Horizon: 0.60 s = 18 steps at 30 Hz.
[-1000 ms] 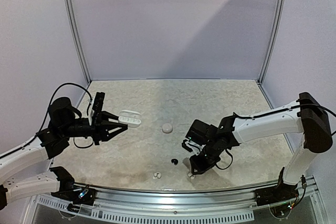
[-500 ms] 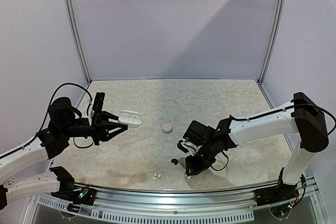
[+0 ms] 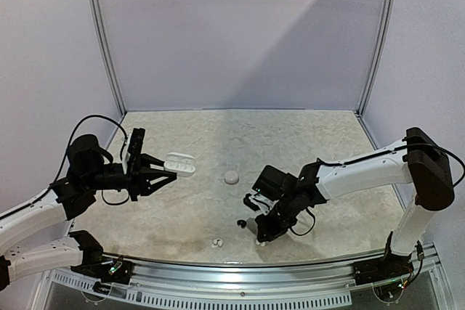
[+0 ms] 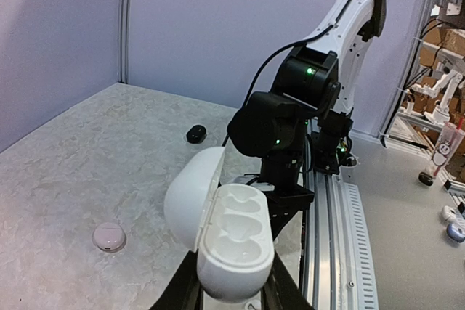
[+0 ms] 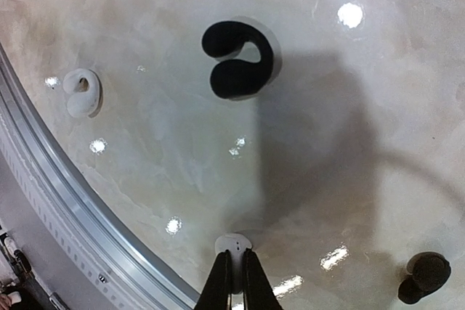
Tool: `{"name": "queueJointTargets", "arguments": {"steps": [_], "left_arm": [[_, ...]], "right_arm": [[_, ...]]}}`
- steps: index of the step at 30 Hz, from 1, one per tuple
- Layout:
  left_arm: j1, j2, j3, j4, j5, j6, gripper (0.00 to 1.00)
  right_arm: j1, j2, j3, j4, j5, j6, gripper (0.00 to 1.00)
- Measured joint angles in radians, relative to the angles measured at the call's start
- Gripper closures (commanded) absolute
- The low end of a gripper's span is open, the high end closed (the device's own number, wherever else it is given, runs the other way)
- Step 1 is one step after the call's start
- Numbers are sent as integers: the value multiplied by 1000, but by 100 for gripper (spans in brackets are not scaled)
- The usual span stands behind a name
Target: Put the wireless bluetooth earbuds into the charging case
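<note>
My left gripper (image 3: 171, 171) is shut on a white charging case (image 4: 234, 243), held above the table with its lid (image 4: 190, 197) swung open and its moulded hollows empty. Low over the table's front edge, my right gripper (image 5: 234, 254) is shut on a small white earbud (image 5: 234, 242), which is pinched between the two fingertips. In the top view that gripper (image 3: 262, 237) points down at the table. Left of it lie a black earbud (image 5: 240, 59) and another white earbud (image 5: 81, 92); the top view shows the black earbud (image 3: 240, 223) and the white earbud (image 3: 216, 242) too.
A small pinkish round case (image 3: 231, 177) lies shut mid-table. Another small black piece (image 5: 423, 275) lies to the right of my right fingers. The metal rail (image 5: 43, 179) at the table's front edge runs close to the right gripper. Walls enclose the table on three sides.
My right gripper has slid slightly left along the front edge and closed on the white earbud. The left arm and the case have not moved.
</note>
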<state>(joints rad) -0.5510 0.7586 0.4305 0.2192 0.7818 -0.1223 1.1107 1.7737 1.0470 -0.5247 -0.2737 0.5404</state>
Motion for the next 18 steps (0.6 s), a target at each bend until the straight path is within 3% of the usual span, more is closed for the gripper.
{"name": "queueJointTargets", "arguments": {"steps": [8,18], "left_arm": [[0,-3,0,2,27,6,100],[0,-8,1,10,158,106,100]], "right_arm": [[0,2,58,-79,-2,-29,100],[0,-68,388,-210,85,-203,100]]}}
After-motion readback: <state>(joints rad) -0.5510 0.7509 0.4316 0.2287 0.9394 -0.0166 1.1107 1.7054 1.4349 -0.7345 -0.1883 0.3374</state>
